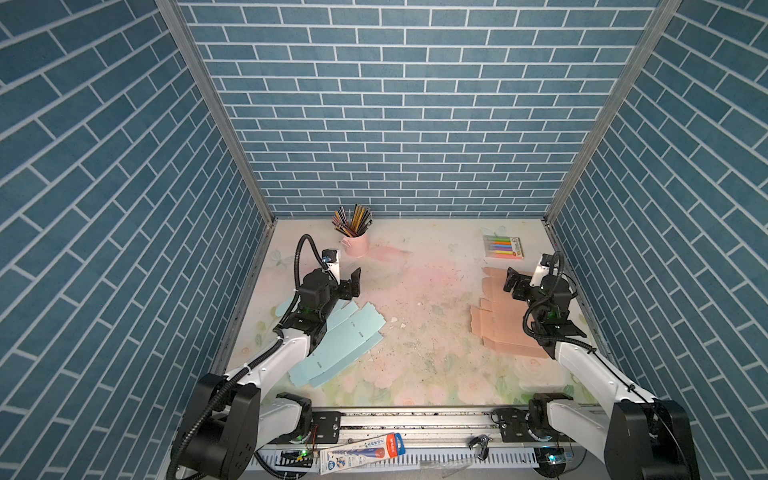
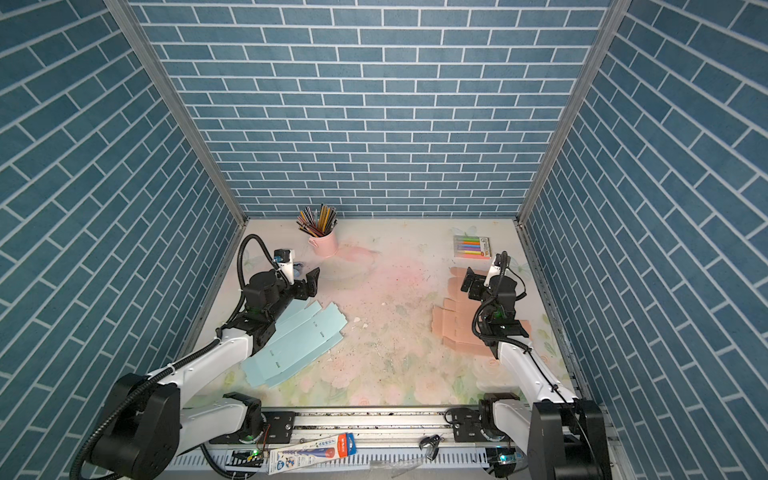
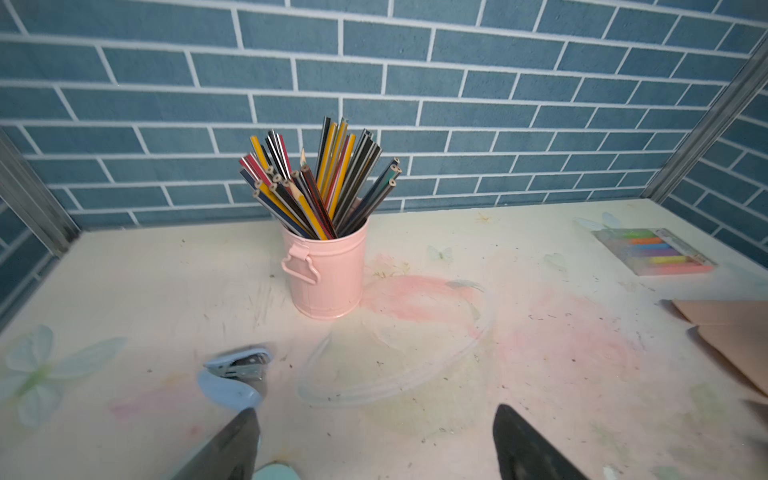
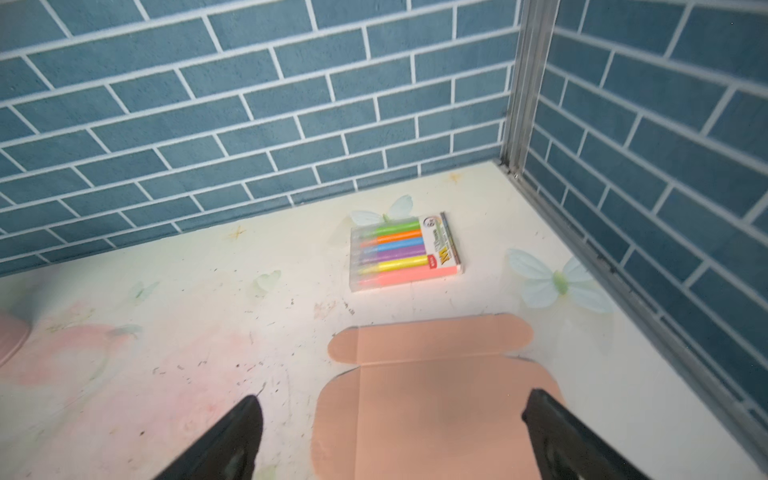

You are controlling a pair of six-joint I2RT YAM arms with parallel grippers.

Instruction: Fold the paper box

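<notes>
Hidden: the left arm [image 1: 274, 361] covered the left side of the blue box [image 1: 345, 340], and the right arm [image 1: 582, 365] covered the right side of the peach box [image 1: 496, 328] in both top views.
Cut off: the left wrist view caught only a pale blue sliver at its edge and one corner of the peach box; the right wrist view lost the peach box's near part past the frame.
Hard to make out: a small blue tool [image 3: 232, 374] lay by the left gripper, its kind unclear; crease lines on both boxes were faint.
Blue box: flat and unfolded on the counter [image 1: 415, 291], left side; its long axis ran from near left to far right, with the flaps at the far right end.
Peach box: flat and unfolded on the right side; its long axis ran far to near, drifting right toward the near end, with rounded flaps pointing to the sides.
Left gripper [image 1: 354, 282]: fingers spread wide and holding nothing, above bare counter just past the blue box's far end.
Right gripper [image 1: 511, 282]: fingers spread wide and holding nothing, over the peach box's far end.
Far counter: a pink cup [image 1: 354, 245] of pencils [image 1: 352, 220] stood far left; a marker pack [image 1: 503, 246] lay far right, near the peach box's flaps but apart.
</notes>
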